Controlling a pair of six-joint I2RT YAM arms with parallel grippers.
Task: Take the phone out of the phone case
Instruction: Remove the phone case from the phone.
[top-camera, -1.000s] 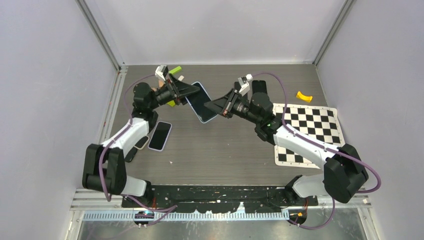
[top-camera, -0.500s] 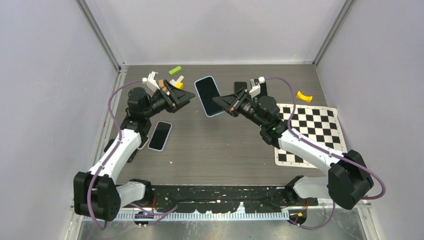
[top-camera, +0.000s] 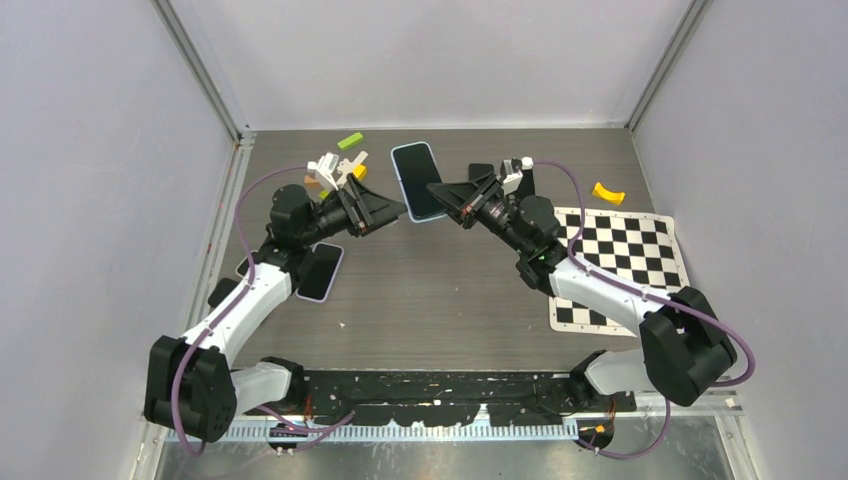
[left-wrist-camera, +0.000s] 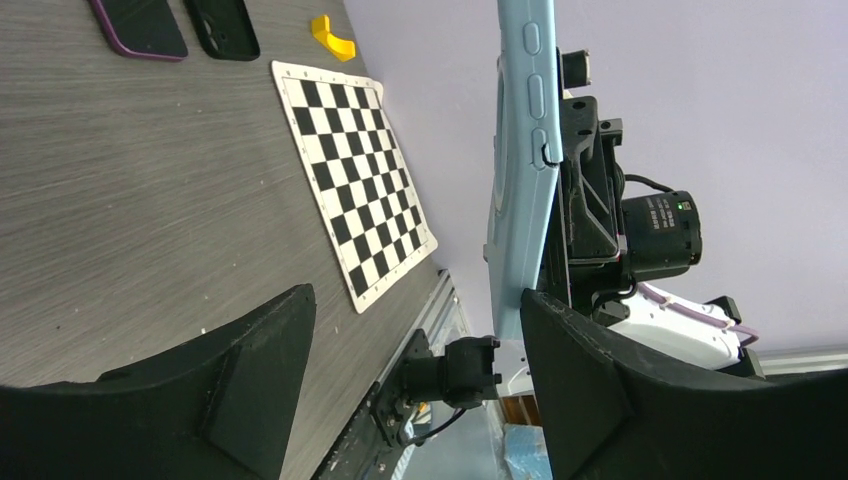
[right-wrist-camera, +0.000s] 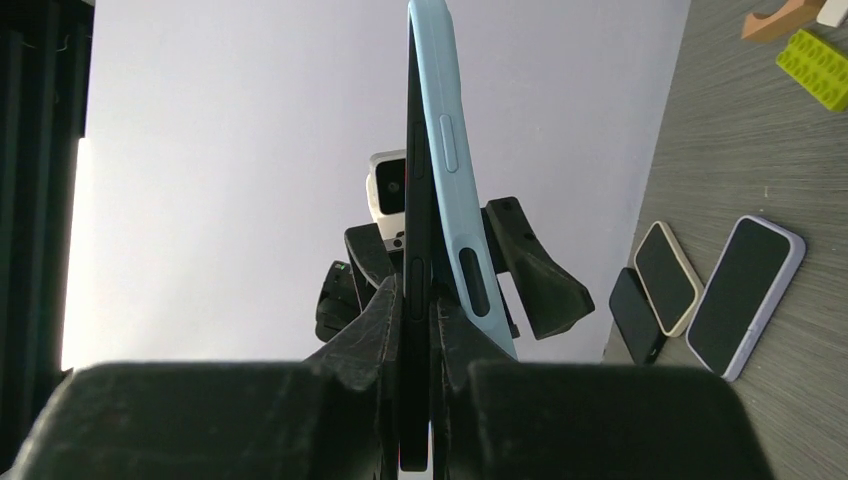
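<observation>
The phone in its light blue phone case (top-camera: 415, 175) is held up in the air, standing on edge. My right gripper (top-camera: 447, 193) is shut on it from the right. In the right wrist view the black phone (right-wrist-camera: 414, 250) is pinched between the fingers (right-wrist-camera: 372, 320), and the case (right-wrist-camera: 450, 150) has peeled away from it at the near end. My left gripper (top-camera: 398, 211) is open just left of the case. In the left wrist view the case (left-wrist-camera: 520, 200) stands by the right finger (left-wrist-camera: 590, 390), with nothing clamped.
A purple-cased phone (top-camera: 320, 272) lies under the left arm, with a beige-cased phone (right-wrist-camera: 668, 275) and a black one (right-wrist-camera: 635, 315) beside it. A green block (top-camera: 350, 141) lies at the back, with a yellow piece (top-camera: 608, 192) and a checkerboard mat (top-camera: 620, 260) to the right.
My left gripper let go of the phone case, opened and drew back, then came in again beside it. The right gripper swung the phone up and toward the back.
</observation>
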